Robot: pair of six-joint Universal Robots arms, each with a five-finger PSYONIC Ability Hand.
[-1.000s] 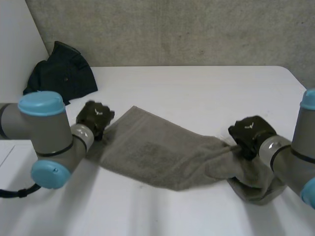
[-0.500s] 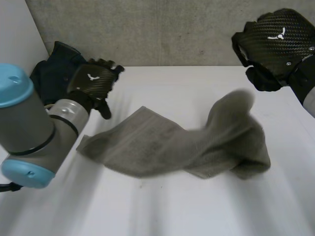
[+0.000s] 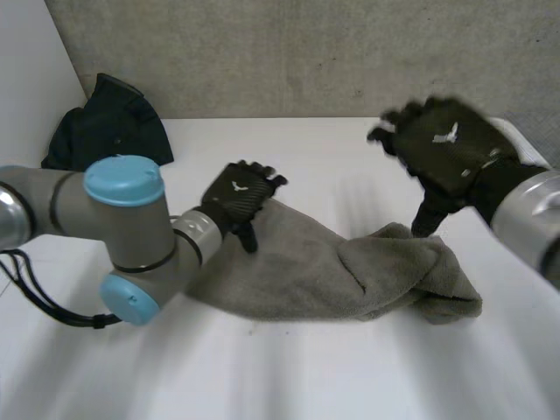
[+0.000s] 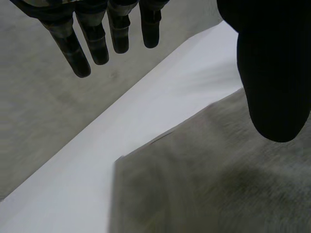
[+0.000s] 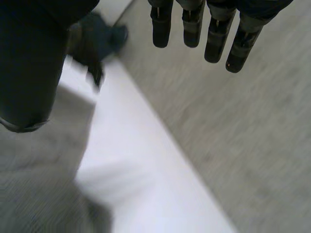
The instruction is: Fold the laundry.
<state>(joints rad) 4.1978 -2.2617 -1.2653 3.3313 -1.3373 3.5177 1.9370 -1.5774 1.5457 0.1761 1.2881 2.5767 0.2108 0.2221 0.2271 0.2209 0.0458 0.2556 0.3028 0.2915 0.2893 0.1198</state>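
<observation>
While the grey towel (image 3: 332, 271) lies rumpled on the table (image 3: 332, 166), heaped toward the right edge, both hands hover unclenched and empty: left hand (image 3: 238, 194) over its far left corner, right hand (image 3: 442, 149) above the heap. Recommendation: pinch true corners and draw the heap out flat before any fold.

The towel's (image 3: 332, 271) end hides behind the left arm (image 3: 122, 236) — right arm (image 3: 529, 214) runs off-frame.
</observation>
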